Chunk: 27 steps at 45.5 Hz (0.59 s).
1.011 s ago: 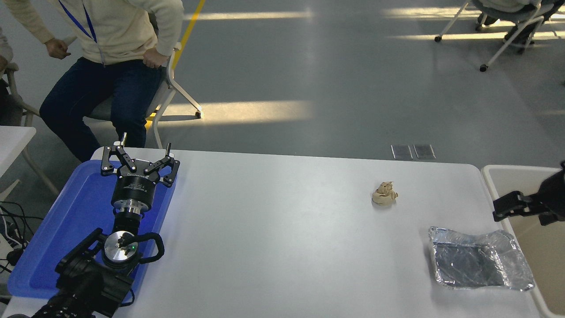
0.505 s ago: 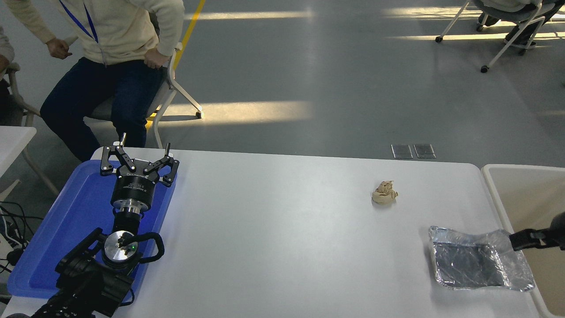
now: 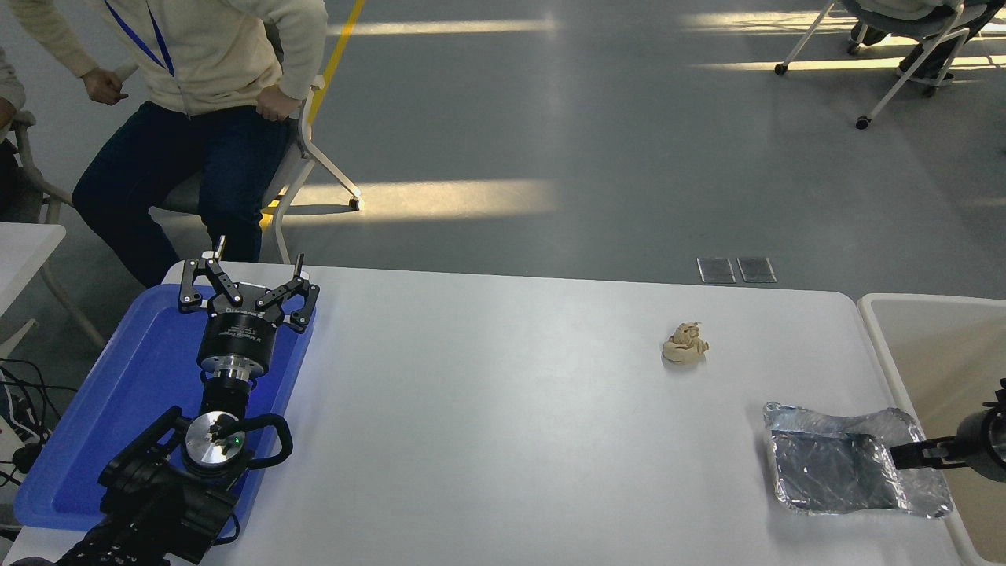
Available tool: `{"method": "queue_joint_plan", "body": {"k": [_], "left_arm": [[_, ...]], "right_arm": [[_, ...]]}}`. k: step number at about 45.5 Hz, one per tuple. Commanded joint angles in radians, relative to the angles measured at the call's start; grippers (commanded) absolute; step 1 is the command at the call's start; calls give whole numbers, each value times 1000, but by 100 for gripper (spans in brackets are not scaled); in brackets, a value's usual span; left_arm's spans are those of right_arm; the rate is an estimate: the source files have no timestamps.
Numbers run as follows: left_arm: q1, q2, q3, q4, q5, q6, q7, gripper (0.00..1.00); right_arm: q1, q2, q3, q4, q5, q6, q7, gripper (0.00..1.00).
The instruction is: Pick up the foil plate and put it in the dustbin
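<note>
Lying under the right claw (image 3: 896,455), foil plate (image 3: 833,472).

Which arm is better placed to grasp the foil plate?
The right. Its hand is already at the shiny silver foil plate, beside the large beige dustbin. The left hand sits over the flat blue tray, far across the table.

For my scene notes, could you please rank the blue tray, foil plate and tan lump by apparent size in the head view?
1. Blue tray
2. Foil plate
3. Tan lump
</note>
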Motion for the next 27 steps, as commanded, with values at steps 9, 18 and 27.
{"method": "queue_joint_plan", "body": {"k": [9,18,27], "left_arm": [[0,0,0,0,0,0,0,100],[0,0,0,0,0,0,0,100],[0,0,0,0,0,1,0,100]], "right_arm": [[-39,18,18,-19,4,-26,1,60],[-47,18,18,-19,4,-26,1,39],[-50,31,18,-17,4,-27,2,6]]}}
